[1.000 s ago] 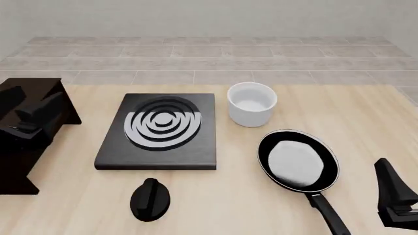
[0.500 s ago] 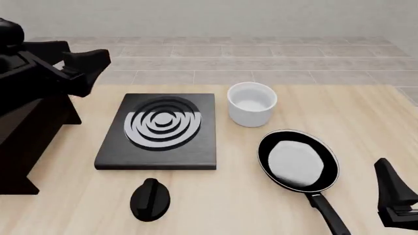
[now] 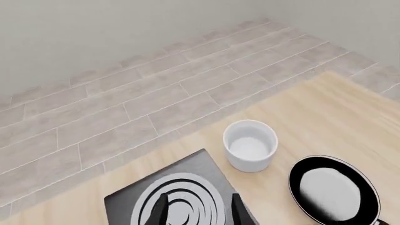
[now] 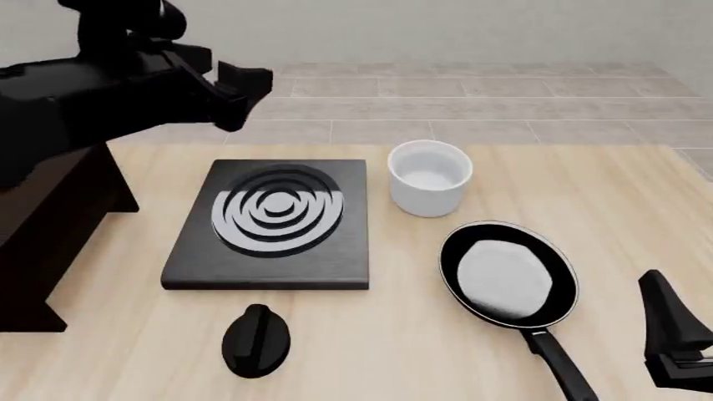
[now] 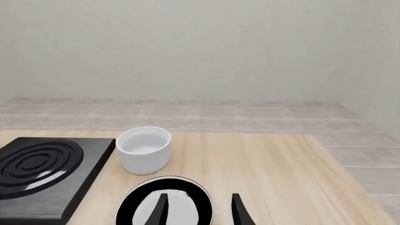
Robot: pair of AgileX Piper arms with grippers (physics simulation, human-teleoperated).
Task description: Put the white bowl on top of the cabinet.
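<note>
White bowl (image 4: 429, 177) stood on the table (image 4: 579, 192) just right of the stove plate (image 4: 270, 224), ungrasped. Left gripper (image 3: 197, 211) hung above the stove plate, fingers parted and empty; right gripper (image 5: 197, 209) likewise open and empty, apparently idle. Cabinet (image 4: 50, 225) far left. Grasp, lift and placement all remained.

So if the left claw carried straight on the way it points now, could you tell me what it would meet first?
Probably the stove plate: the left claw points at its ringed top, and the white bowl stands farther on. Depth is hard to judge.
</note>
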